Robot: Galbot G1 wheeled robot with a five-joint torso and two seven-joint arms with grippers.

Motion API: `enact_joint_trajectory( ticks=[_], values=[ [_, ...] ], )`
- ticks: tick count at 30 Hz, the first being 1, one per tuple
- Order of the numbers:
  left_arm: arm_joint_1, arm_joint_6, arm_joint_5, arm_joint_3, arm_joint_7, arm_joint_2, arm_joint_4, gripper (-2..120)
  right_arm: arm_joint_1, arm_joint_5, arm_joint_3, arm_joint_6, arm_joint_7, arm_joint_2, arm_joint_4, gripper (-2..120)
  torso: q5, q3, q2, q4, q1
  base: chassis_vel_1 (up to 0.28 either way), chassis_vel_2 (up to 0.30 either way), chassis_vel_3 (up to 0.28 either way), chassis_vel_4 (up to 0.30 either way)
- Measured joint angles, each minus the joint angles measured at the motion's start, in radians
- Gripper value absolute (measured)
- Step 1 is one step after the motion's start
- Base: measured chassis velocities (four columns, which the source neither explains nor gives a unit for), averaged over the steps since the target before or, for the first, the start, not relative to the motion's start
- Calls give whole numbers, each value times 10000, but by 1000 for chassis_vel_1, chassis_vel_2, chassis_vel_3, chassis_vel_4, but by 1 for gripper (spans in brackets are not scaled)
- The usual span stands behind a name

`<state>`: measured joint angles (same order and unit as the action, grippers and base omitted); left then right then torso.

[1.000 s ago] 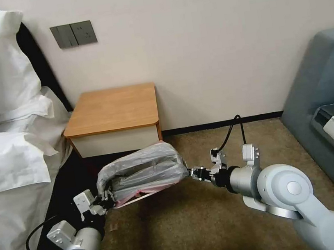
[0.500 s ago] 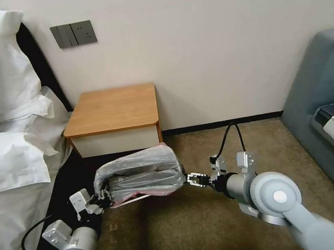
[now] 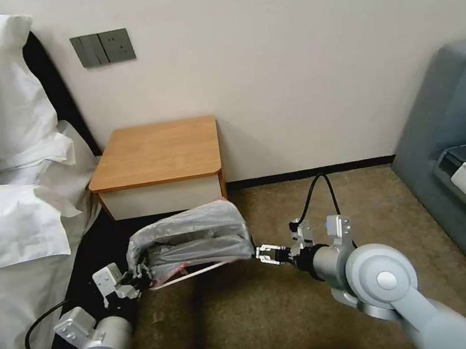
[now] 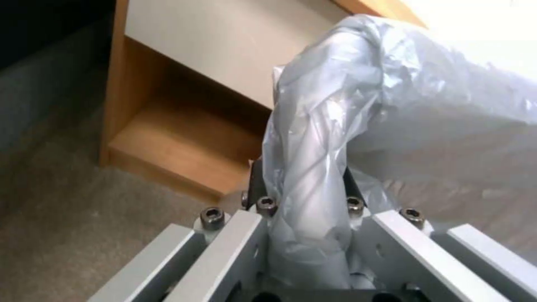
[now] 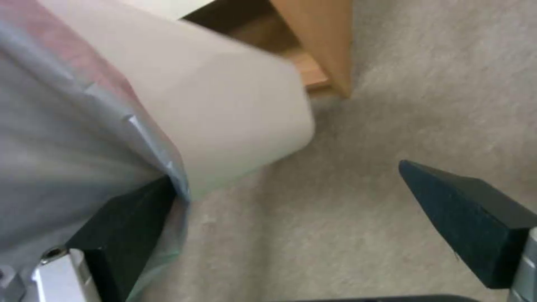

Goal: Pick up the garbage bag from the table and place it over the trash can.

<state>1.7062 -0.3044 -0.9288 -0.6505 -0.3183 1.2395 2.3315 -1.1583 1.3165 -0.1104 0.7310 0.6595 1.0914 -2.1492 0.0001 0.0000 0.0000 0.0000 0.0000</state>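
While my left gripper (image 3: 137, 277) grips a bunched fold of the thin crinkly grey garbage bag (image 3: 193, 243), already draped over the cream-beige plastic trash can (image 5: 224, 109) below the wooden nightstand table (image 3: 157, 150), my right gripper (image 3: 266, 253) has its jaws spread wide beside the bag's edge, so I judge securing that side of the bag still remains.

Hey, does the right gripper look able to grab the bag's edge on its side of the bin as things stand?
Probably yes. The right gripper is open beside the trash can, one finger touching the garbage bag. The bag's edge reaches between its fingers. The left gripper holds the far end.
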Motion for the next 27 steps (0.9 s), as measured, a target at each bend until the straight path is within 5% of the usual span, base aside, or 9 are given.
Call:
enact_joint_trajectory(
  ticks=[2, 9, 27],
  values=[
    [0, -46, -135, -66, -38, -12, 72, 4, -31, -1365, 178, -7, -512, -12, 164, 100, 0, 0, 0, -1, 1, 0, 0, 0, 0],
    [63, -92, -200, -79, -53, 48, 168, 5, 226, -2576, 476, -149, -750, 242, 531, 100, -1, 0, 0, 0, 1, 0, 0, 0, 0],
    [191, -197, 339, -235, 223, 38, 123, 5, 408, -3478, 435, -824, -759, 272, 499, 100, -1, 0, 1, 0, 1, 0, 0, 0, 0]
  ],
)
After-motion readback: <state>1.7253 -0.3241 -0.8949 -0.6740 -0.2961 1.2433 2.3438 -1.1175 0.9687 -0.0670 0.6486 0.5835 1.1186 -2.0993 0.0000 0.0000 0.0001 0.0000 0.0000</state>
